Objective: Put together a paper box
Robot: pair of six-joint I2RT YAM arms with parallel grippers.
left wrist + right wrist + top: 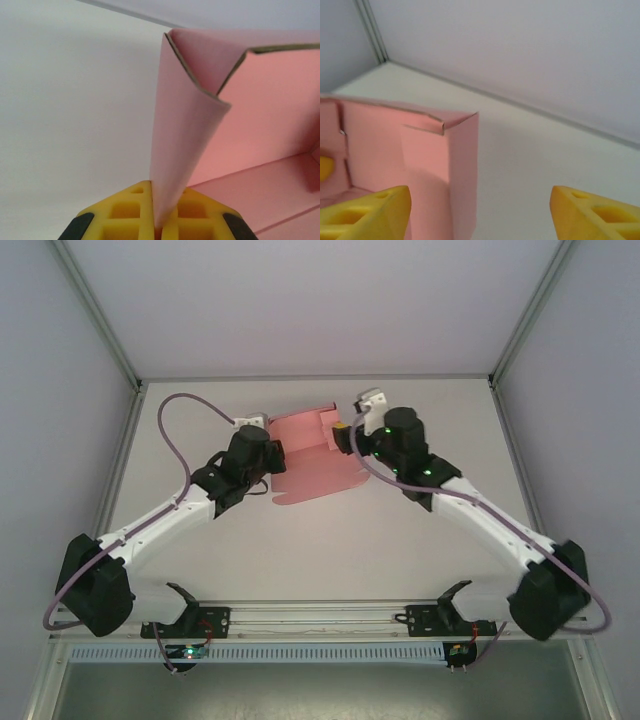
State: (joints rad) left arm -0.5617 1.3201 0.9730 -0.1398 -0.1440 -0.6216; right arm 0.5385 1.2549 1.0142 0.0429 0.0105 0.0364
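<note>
At left tool [159,210]: paper box [260,125] flap, tip hidden, apparently pinched.

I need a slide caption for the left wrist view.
Flap of the pink box pinched in the shut left tool.

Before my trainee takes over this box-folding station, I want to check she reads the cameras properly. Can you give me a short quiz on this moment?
1. True or false: the left gripper is shut on a flap of the pink paper box.
2. Pick one. The right gripper is: A) clamped on a box wall; B) open, gripping nothing, with a box corner just ahead of it; C) shut on nothing.
3. Fill in: the box's base lies on the white ___ between the two arms.

Key: 1 true; 2 B; 3 table.
</note>
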